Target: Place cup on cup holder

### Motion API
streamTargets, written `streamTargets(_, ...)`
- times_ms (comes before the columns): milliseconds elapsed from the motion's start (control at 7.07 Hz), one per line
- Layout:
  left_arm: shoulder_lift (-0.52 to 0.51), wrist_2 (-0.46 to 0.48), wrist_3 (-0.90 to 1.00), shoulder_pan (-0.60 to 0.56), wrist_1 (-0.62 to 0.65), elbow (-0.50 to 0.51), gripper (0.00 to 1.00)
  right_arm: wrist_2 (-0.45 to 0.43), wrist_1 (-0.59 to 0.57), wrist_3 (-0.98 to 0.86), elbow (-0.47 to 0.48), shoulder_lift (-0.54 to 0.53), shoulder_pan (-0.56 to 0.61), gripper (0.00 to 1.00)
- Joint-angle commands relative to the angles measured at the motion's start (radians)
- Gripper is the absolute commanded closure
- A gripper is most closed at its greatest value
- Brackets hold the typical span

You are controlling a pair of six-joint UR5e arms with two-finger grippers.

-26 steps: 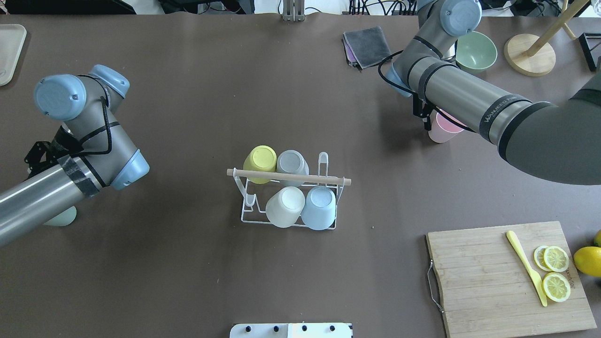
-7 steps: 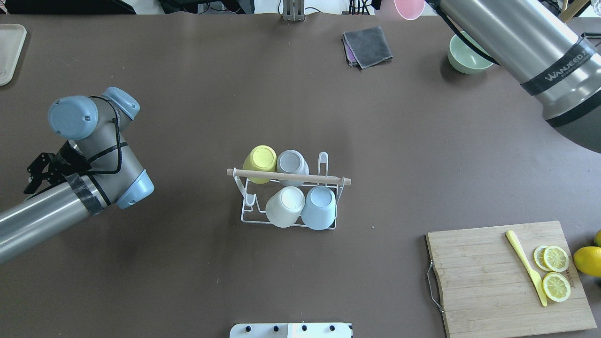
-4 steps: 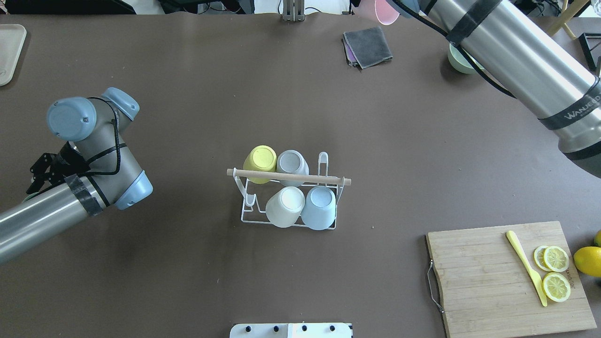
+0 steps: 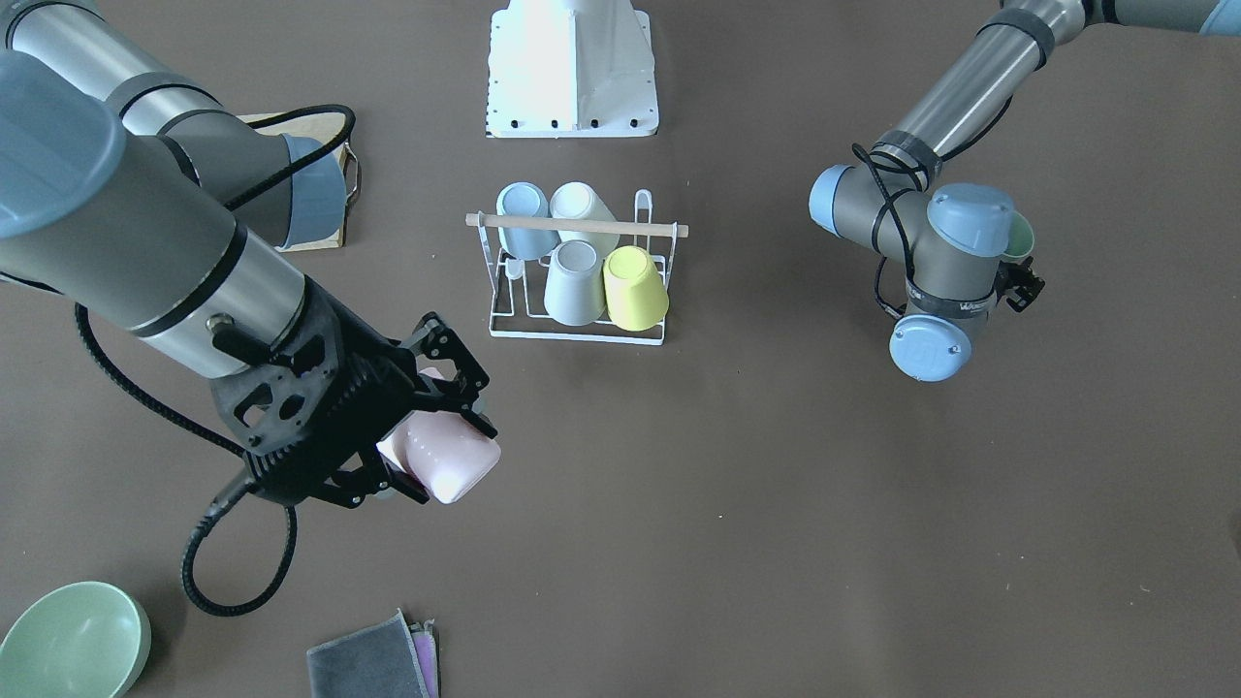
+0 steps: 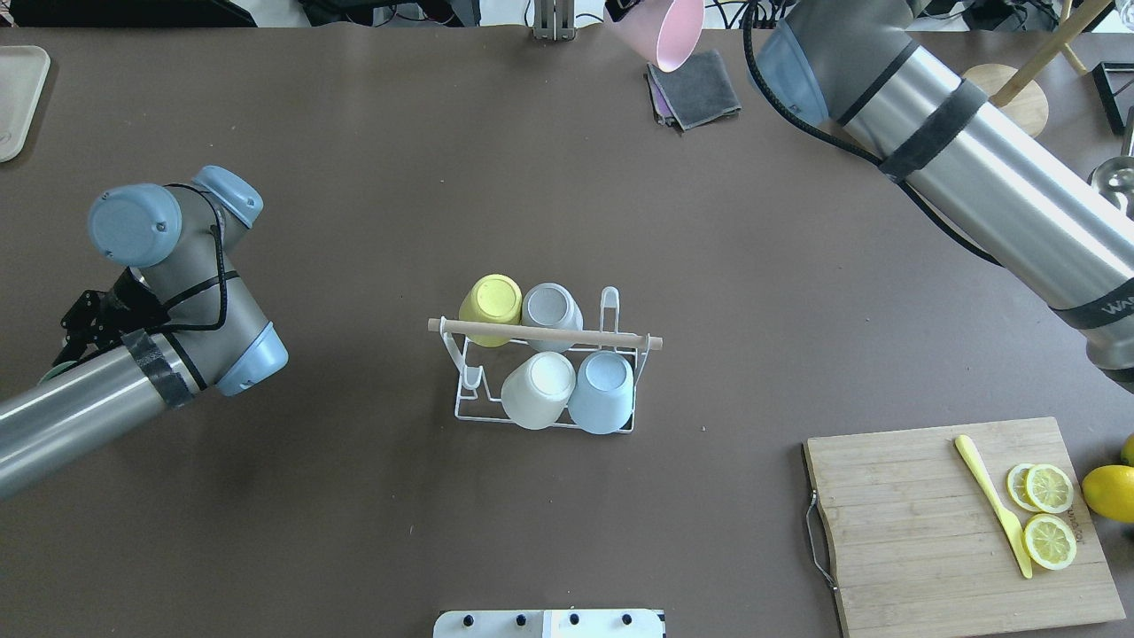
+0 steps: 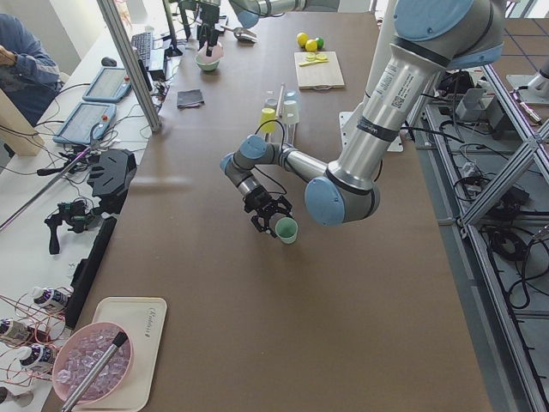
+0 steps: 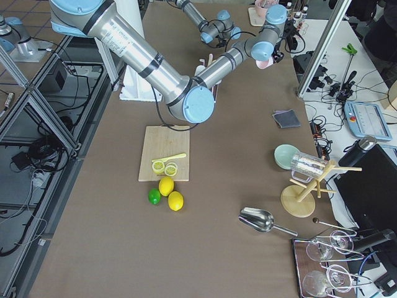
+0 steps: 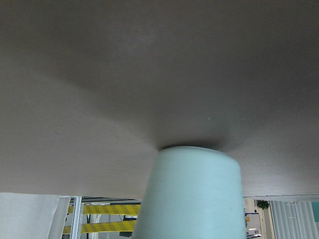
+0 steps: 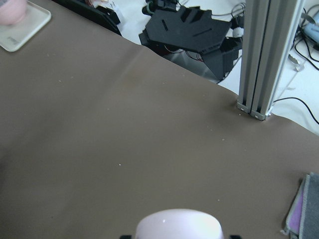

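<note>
The cup holder [image 5: 620, 338] is a white wire rack with a wooden rod, mid-table. It carries upturned yellow, grey, white and blue cups. It also shows in the front-facing view [image 4: 582, 224]. My right gripper [image 4: 438, 454] is shut on a pink cup [image 4: 456, 467] and holds it tilted above the table's far side, well away from the rack. The pink cup shows at the top edge of the overhead view [image 5: 666, 34]. My left gripper [image 6: 271, 218] is open by a mint cup [image 6: 286, 229], low over the table far to the rack's left. The mint cup shows at the bottom of the left wrist view [image 8: 192, 194].
A wooden cutting board [image 5: 912, 523] with lemon slices and a yellow knife lies near right. A grey cloth [image 5: 700, 89] lies below the pink cup. A green bowl [image 4: 68, 640] and a wooden stand [image 5: 1019, 97] are far right. A tray [image 5: 18, 97] is far left.
My right arm lifted the pink cup off the table, then swung it left along the far edge. The left arm shifted slightly toward the mint cup, then held still.
</note>
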Motion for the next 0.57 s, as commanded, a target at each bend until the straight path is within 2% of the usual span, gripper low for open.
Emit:
streamTargets(0, -0.002, -0.001, 0.034, 0.003, 0.000, 0.000, 0.12, -0.024, 0.248, 0.060, 0.144, -0.138, -0.003, 1.00)
streamTargets(283, 0.000, -0.003, 0.065, 0.004, 0.000, 0.003, 0.11, -0.149, 0.547, 0.158, 0.159, -0.215, -0.025, 1.00)
streamTargets(424, 0.001, -0.010, 0.068, 0.006, 0.001, 0.003, 0.10, -0.200, 0.652, 0.169, 0.159, -0.244, -0.032, 1.00)
